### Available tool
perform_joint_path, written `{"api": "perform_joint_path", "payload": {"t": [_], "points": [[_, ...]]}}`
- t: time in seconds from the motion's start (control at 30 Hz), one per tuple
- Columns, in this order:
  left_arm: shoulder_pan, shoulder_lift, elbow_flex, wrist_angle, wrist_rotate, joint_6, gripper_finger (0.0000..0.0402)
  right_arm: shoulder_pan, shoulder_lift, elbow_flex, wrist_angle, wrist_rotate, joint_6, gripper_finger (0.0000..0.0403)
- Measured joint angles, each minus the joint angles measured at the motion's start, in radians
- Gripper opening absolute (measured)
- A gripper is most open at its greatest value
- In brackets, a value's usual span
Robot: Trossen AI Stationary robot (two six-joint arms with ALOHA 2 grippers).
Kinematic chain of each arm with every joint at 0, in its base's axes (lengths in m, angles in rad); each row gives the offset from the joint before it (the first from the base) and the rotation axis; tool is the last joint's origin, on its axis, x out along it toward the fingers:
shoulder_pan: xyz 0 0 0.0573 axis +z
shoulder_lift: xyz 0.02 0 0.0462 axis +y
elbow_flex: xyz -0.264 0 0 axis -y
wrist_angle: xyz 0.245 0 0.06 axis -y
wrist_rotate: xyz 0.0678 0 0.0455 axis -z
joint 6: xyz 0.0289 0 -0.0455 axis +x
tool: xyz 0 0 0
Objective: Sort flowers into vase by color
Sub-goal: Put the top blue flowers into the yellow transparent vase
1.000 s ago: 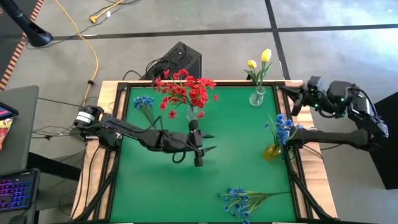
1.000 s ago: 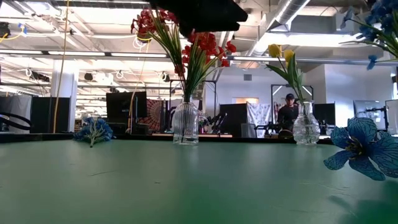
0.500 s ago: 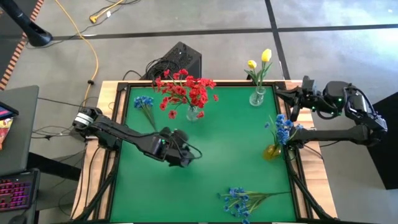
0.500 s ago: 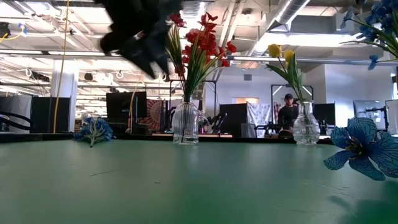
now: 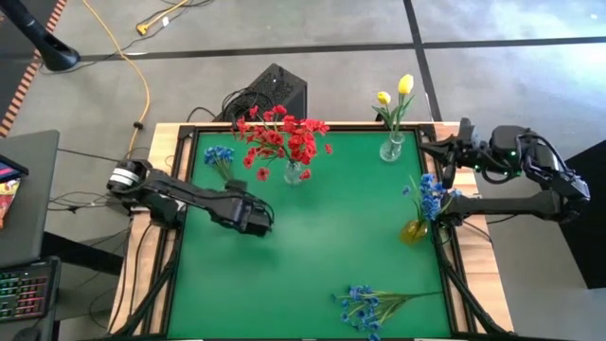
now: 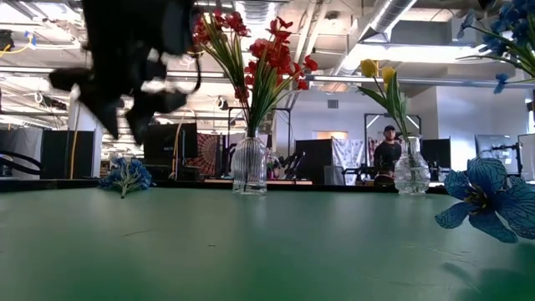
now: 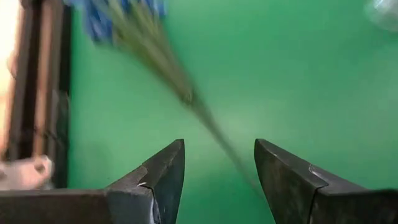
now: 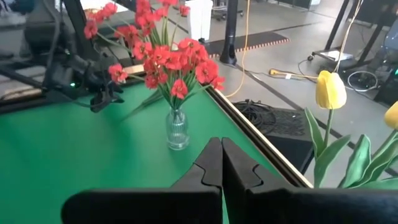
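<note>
One blue flower spray (image 5: 220, 159) lies flat on the green mat at the far left; its blooms (image 7: 118, 14) and stem (image 7: 186, 93) show in the left wrist view. My left gripper (image 5: 252, 214) (image 7: 217, 174) hangs open above the mat, tipped down toward that stem and touching nothing; the low view shows it as a dark blur (image 6: 125, 67). Red flowers stand in a clear vase (image 5: 295, 173) (image 8: 176, 129), yellow flowers in another vase (image 5: 392, 148), and blue flowers in a vase at the right (image 5: 415, 229). My right gripper (image 5: 445, 157) (image 8: 221, 168) waits shut and high over the far right corner.
More blue sprays (image 5: 371, 305) lie on the mat near the front edge, right of centre. A raised black frame (image 5: 182, 180) runs around the mat. A black box (image 5: 275, 90) and cables sit behind the table. A person stands far off in the room (image 6: 386, 150).
My left gripper has left the spot beside the red-flower vase. It has swung toward the table's left edge and sunk lower. Its wrist has rolled and tipped downward, so the fingers now point at the blue spray's stem. It has stayed open.
</note>
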State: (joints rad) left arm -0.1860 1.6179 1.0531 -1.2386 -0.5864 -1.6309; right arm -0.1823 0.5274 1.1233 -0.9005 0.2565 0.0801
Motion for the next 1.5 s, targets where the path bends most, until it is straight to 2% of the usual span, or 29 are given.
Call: {"api": "perform_joint_path", "payload": {"t": [0.1, 0.27, 0.43, 0.57, 0.67, 0.73, 0.93, 1.1, 1.5], "points": [[0.028, -0.027, -0.113, 0.115, 0.056, 0.013, 0.0183, 0.000, 0.000, 0.000, -0.011, 0.000, -0.023, 0.0023], [0.092, -0.094, -0.271, 0.281, 0.062, -0.007, 0.0183, 0.000, 0.000, 0.000, -0.011, 0.000, -0.052, 0.0023], [0.188, -0.148, -0.394, 0.414, 0.057, -0.004, 0.0183, 0.000, 0.001, 0.000, -0.012, 0.000, -0.056, 0.0023], [0.254, -0.162, -0.453, 0.598, 0.049, 0.076, 0.0183, 0.000, 0.001, 0.000, -0.017, 0.000, -0.056, 0.0023], [0.278, -0.162, -0.464, 0.702, 0.058, 0.160, 0.0183, 0.000, 0.001, 0.000, -0.023, 0.000, -0.056, 0.0023], [0.286, -0.162, -0.455, 0.710, 0.074, 0.191, 0.0183, 0.000, 0.001, 0.000, -0.023, 0.000, -0.055, 0.0023], [0.294, -0.162, -0.406, 0.571, 0.109, 0.202, 0.0183, 0.000, 0.001, 0.000, -0.024, 0.001, -0.055, 0.0023], [0.288, -0.162, -0.372, 0.595, 0.055, 0.189, 0.0183, 0.000, 0.001, 0.000, -0.024, 0.001, -0.063, 0.0023], [0.358, -0.138, -0.370, 0.719, 0.015, 0.208, 0.0183, -0.001, 0.001, 0.000, -0.059, 0.001, -0.065, 0.0023]]}}
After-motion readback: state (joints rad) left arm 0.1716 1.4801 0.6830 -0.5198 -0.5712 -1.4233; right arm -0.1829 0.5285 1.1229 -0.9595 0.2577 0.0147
